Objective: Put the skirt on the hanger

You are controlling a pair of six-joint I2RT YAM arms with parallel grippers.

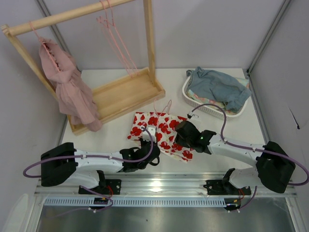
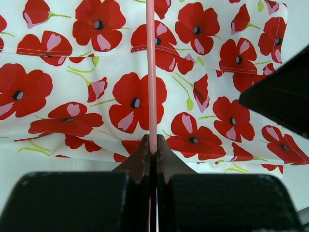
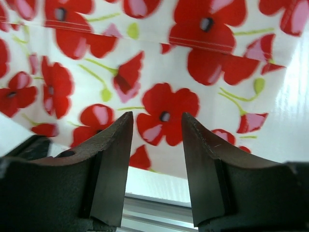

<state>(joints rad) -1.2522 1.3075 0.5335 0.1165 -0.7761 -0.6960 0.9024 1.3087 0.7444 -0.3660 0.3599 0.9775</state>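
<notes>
The skirt point(image 1: 161, 130), white with big red flowers, lies flat on the table between my two arms; it fills the left wrist view point(image 2: 96, 96) and the right wrist view point(image 3: 159, 63). A thin pink hanger point(image 1: 164, 107) shows its neck past the skirt's far edge. In the left wrist view a hanger wire point(image 2: 151, 72) runs straight over the skirt into my left gripper point(image 2: 152, 151), which is shut on it. That gripper point(image 1: 145, 142) sits at the skirt's near left edge. My right gripper point(image 3: 157, 123) is open and empty just above the skirt's right part point(image 1: 180, 129).
A light wooden rack point(image 1: 120, 94) stands at the back left with a dusty-pink ruffled garment point(image 1: 70, 89) and spare pink hangers point(image 1: 116, 41) on its bar. A white basket point(image 1: 193, 99) holding blue-grey cloth point(image 1: 217, 87) is at the back right. A metal rail point(image 1: 164, 181) runs along the near edge.
</notes>
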